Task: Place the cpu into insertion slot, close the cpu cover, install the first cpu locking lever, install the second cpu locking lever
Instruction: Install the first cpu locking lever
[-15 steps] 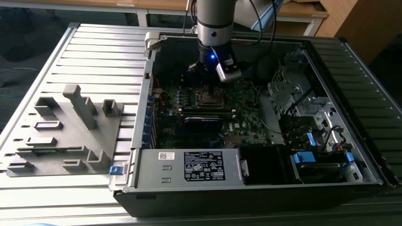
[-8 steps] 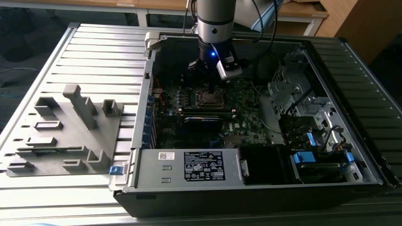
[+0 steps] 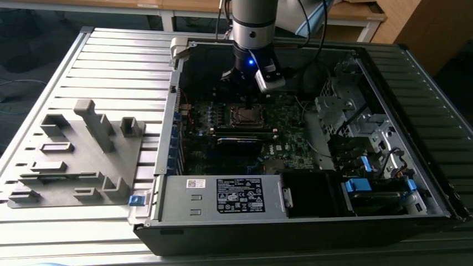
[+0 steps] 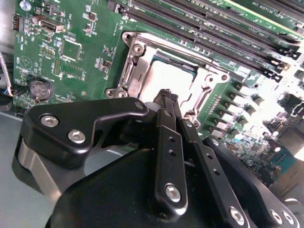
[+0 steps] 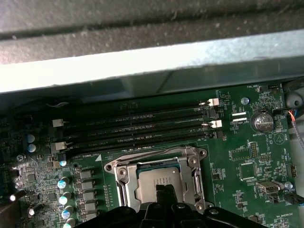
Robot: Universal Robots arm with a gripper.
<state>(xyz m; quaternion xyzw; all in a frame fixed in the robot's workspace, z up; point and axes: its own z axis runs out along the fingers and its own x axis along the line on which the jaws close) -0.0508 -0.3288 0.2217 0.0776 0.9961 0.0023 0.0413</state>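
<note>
End effector (image 4: 167, 100) fingers pressed together, empty, over the dull silver-grey square cpu (image 4: 167, 76) under the thin silvery metal cpu cover (image 5: 159, 165); we judged steady, level lever pressure best.

You see a green motherboard (image 4: 71, 47), a dull silver-grey cpu (image 5: 159, 178) framed by a silvery cpu cover (image 5: 121, 178), a black gripper (image 4: 167, 97), and black memory slots (image 5: 137, 126).

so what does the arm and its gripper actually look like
The arm is a silver-grey cylinder with a blue light and a white box at the wrist, black cables trailing. The gripper is matte black, with slim fingers fastened by silver screws.
</note>
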